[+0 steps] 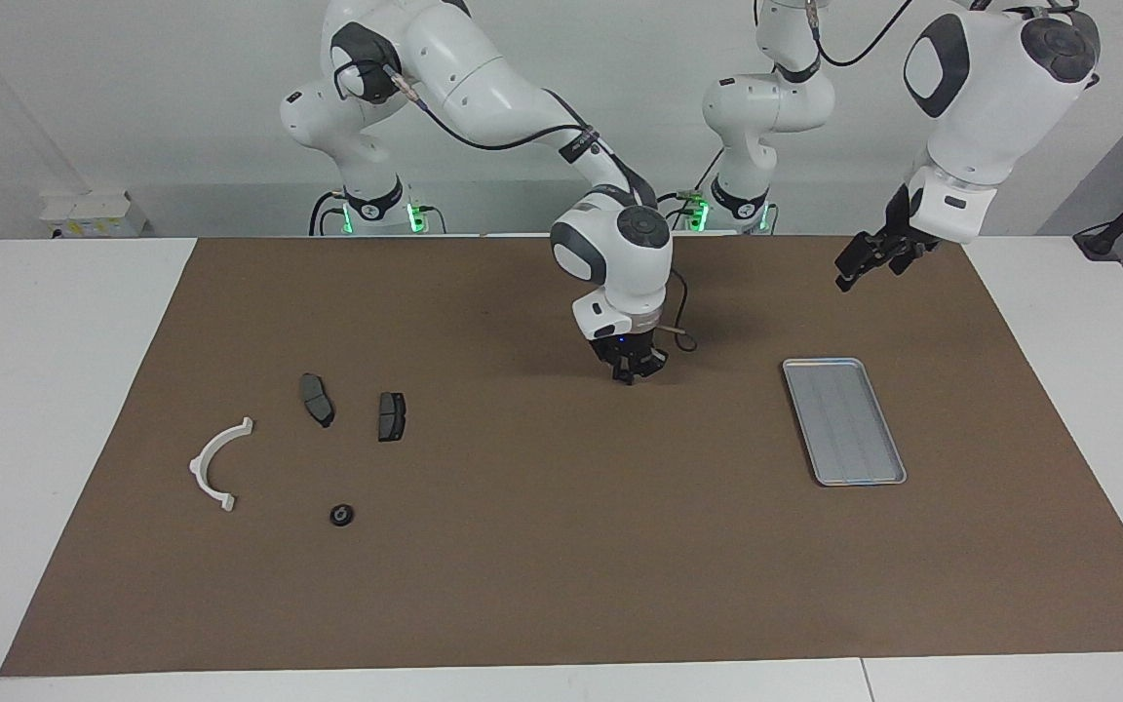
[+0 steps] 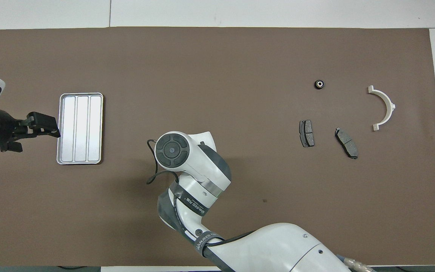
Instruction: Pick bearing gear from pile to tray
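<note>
A small black round bearing gear (image 1: 342,515) (image 2: 319,84) lies on the brown mat at the pile, toward the right arm's end of the table. The silver-grey tray (image 1: 844,421) (image 2: 80,128) lies empty toward the left arm's end. My right gripper (image 1: 632,374) points down, shut, low over the middle of the mat between pile and tray. I cannot make out anything between its tips. In the overhead view its own wrist hides it. My left gripper (image 1: 873,255) (image 2: 45,126) hangs open above the mat beside the tray, holding nothing.
The pile also holds a white half-ring bracket (image 1: 203,456) (image 2: 391,105) and two dark grey brake pads (image 1: 317,399) (image 1: 391,416) (image 2: 306,133) (image 2: 346,142), both nearer to the robots than the gear. The brown mat (image 1: 561,546) covers most of the white table.
</note>
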